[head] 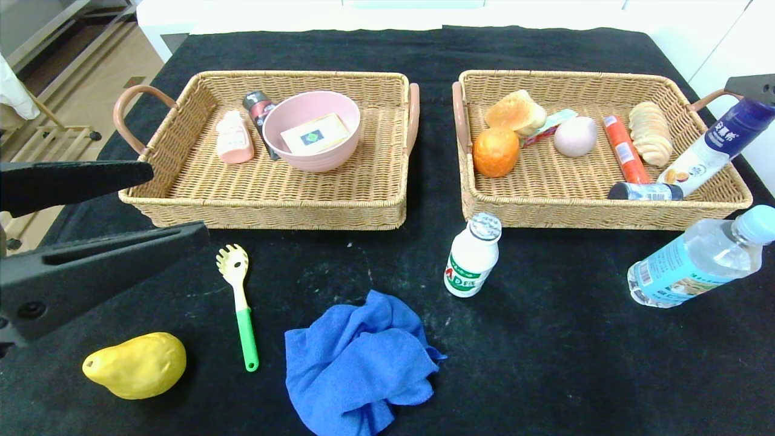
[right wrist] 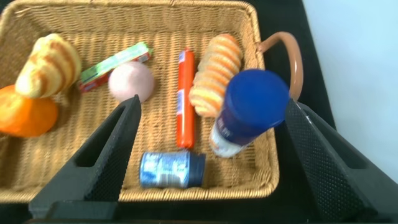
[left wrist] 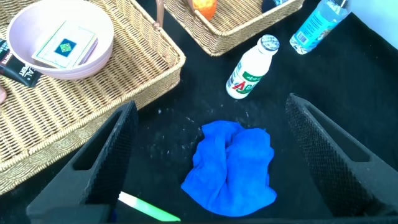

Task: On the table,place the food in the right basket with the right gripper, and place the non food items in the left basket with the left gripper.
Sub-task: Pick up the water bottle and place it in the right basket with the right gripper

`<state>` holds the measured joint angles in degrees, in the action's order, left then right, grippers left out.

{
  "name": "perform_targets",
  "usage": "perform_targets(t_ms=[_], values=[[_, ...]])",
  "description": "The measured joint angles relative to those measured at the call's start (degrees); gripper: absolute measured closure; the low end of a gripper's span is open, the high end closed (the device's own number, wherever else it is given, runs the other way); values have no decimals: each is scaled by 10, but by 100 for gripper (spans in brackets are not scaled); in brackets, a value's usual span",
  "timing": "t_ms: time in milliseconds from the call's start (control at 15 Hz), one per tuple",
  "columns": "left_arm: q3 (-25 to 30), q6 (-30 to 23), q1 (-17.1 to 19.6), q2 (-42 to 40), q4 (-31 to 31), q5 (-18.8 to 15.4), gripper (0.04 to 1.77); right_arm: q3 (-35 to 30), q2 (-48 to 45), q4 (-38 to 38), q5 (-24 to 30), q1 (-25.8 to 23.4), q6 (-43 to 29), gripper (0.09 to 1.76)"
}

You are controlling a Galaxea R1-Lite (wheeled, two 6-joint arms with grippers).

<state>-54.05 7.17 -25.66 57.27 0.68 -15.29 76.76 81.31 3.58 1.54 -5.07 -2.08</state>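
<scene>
On the black table (head: 545,363) stand two wicker baskets. My right gripper (head: 754,89) (right wrist: 212,104) hangs open over the right basket's (head: 575,213) near right corner. The white bottle with a dark-blue cap (head: 708,148) (right wrist: 249,112) leans tilted between its spread jaws, base down in the basket. On the table in front lie the clear water bottle (head: 696,260), the small green-labelled bottle (head: 472,257) standing upright, and the yellow pear (head: 136,365). My left gripper (head: 172,203) (left wrist: 211,106) is open above the crumpled blue cloth (left wrist: 233,165), empty.
The right basket holds an orange (head: 495,151), bread (head: 514,112), an egg (head: 575,136), a sausage (head: 623,150) and a small can (right wrist: 171,169). The left basket (head: 272,203) holds a pink bowl (head: 312,127) and a pink bottle (head: 234,139). A green-handled pasta spoon (head: 239,303) lies front left.
</scene>
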Motion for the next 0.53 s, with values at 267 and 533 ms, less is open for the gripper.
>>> perform_targets(t_ms=[267,533], values=[[0,0,0,-1,-1,0,9,-23,-45,-53,23,2,-4,16],[0,0,0,-2,-1,0,9,-87,-89,-53,26,19,-9,15]])
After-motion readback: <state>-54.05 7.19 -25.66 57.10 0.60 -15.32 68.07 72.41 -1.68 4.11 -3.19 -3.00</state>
